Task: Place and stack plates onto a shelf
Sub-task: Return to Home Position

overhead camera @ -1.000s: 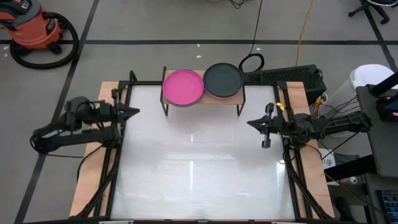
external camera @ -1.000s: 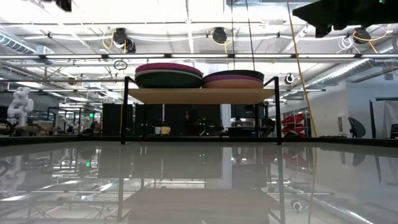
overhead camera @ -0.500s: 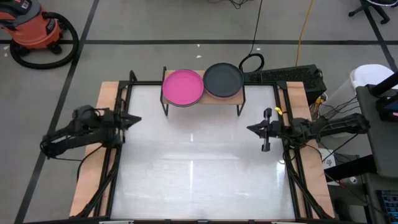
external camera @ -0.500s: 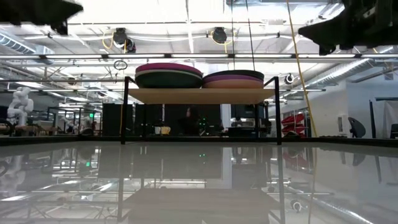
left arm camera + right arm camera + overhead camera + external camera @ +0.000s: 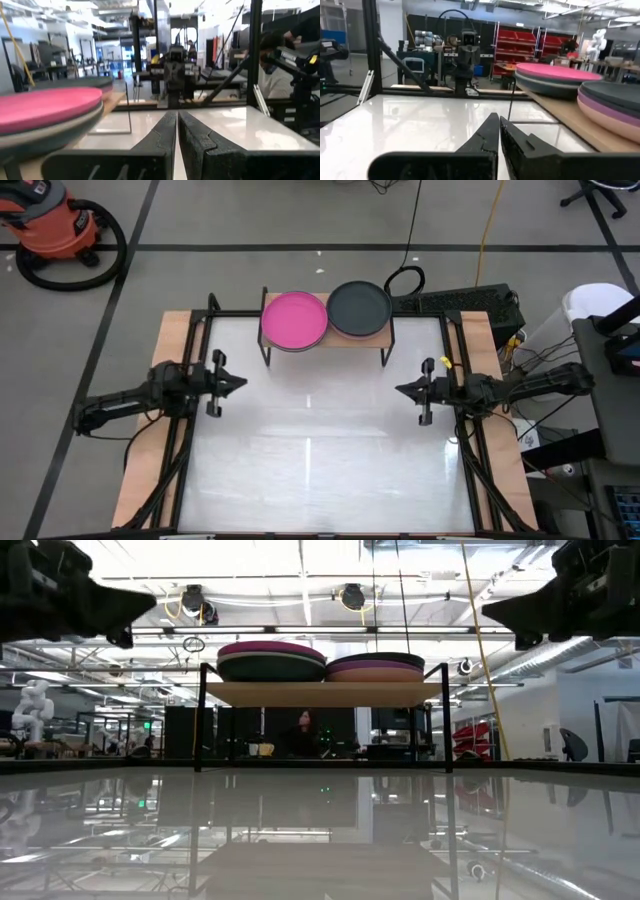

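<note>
Two stacks of plates rest on the wooden-topped shelf [image 5: 327, 338] at the table's far edge. The left stack has a hot pink plate [image 5: 294, 319] on top; the right stack has a charcoal black plate [image 5: 360, 307] on top, with purple and pink plates under it [image 5: 610, 107]. My left gripper [image 5: 240, 382] is shut and empty above the table's left side. My right gripper [image 5: 400, 389] is shut and empty above the table's right side. Both point toward the table's middle.
The white glossy table top [image 5: 320, 450] lies between the two arms. Black frame rails [image 5: 185, 430] run along the table's left and right sides. An orange shop vacuum [image 5: 60, 230] stands on the floor beyond the far left corner.
My left gripper has come down, and gone a little toward the table's right and the near edge. My right gripper has come down slightly and drifted a little toward the near edge.
</note>
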{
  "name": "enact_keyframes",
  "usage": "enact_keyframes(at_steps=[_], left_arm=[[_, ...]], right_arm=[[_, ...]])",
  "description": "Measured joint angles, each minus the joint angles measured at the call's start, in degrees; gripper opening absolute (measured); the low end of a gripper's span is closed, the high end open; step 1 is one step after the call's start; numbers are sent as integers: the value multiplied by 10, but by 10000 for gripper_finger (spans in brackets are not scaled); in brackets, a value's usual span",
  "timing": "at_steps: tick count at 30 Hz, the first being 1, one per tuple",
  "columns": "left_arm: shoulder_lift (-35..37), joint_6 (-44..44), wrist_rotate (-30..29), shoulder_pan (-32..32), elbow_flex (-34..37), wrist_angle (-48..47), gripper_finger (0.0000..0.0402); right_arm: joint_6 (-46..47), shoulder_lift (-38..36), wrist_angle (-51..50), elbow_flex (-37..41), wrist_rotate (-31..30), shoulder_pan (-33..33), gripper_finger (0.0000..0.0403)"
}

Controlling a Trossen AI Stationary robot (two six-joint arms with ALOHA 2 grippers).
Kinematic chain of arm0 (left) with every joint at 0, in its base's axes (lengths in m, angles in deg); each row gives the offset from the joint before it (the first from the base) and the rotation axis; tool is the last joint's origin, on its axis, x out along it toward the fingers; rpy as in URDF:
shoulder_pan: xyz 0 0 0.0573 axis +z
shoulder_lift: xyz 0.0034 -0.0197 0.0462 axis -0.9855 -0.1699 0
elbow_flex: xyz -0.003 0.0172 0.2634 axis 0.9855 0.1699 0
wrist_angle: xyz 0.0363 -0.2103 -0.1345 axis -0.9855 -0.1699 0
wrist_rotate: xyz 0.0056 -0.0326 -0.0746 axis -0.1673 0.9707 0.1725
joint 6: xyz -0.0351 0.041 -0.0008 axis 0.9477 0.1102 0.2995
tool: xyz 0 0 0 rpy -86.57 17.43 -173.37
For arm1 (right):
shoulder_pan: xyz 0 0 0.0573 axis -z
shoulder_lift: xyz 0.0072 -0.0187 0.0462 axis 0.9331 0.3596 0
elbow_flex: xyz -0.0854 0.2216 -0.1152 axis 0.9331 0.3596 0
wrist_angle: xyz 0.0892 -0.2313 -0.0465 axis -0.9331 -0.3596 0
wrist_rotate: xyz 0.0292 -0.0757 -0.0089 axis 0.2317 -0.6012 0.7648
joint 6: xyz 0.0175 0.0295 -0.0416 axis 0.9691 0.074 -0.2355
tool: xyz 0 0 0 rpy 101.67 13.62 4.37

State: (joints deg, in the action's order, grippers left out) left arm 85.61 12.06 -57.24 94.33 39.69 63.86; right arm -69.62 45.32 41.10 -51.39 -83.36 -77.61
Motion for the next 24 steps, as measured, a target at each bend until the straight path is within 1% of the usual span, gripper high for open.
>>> enact_keyframes(at_steps=[3,6,10,13,16,18,24], left_arm=[[-2,4,0,0,0,-23,24],[-2,5,1,0,0,-24,24],[-2,2,1,0,0,-25,24],[-2,2,1,0,0,-26,24],[-2,2,1,0,0,-28,24],[-2,2,1,0,0,-28,24],[-2,5,5,0,0,-38,24]], right_arm=[[17,0,-38,0,0,0,0],[24,0,-87,1,1,0,0],[19,-3,-95,1,6,0,0],[4,-15,-101,-8,36,0,0],[-5,-37,-139,-19,55,0,0],[-6,-57,-174,-24,57,0,0],[5,-130,-245,-29,25,0,0]])
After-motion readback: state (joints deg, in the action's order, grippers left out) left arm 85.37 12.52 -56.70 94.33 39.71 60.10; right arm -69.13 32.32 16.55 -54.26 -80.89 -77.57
